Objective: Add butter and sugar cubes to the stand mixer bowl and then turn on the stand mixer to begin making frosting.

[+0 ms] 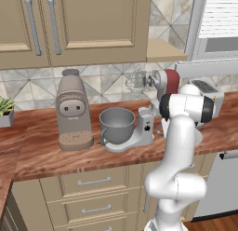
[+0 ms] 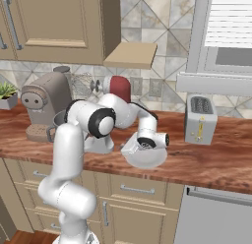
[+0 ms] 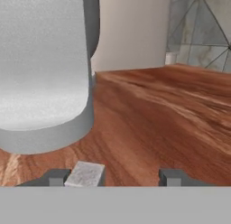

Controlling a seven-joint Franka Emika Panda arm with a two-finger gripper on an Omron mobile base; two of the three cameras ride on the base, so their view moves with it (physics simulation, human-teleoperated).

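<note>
Cube: small pale grey-white sugar cube (image 3: 85, 175) lay on the wood counter (image 3: 171, 123) against one fingertip | Gripper (image 3: 113, 178): jaws apart, nothing clenched | Handling: you'd judge it light, crumbly; pinch flat sides gently.

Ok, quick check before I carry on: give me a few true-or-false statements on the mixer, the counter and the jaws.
1. The mixer has its red head tilted up, clear of the bowl. True.
2. The bowl sits between the coffee machine and the mixer's column. True.
3. The toaster stands left of the coffee machine. False: it is to the right, past the mixer.
4. The jaws are shut on something. False: they stand apart, with a pale cube beside one fingertip.
</note>
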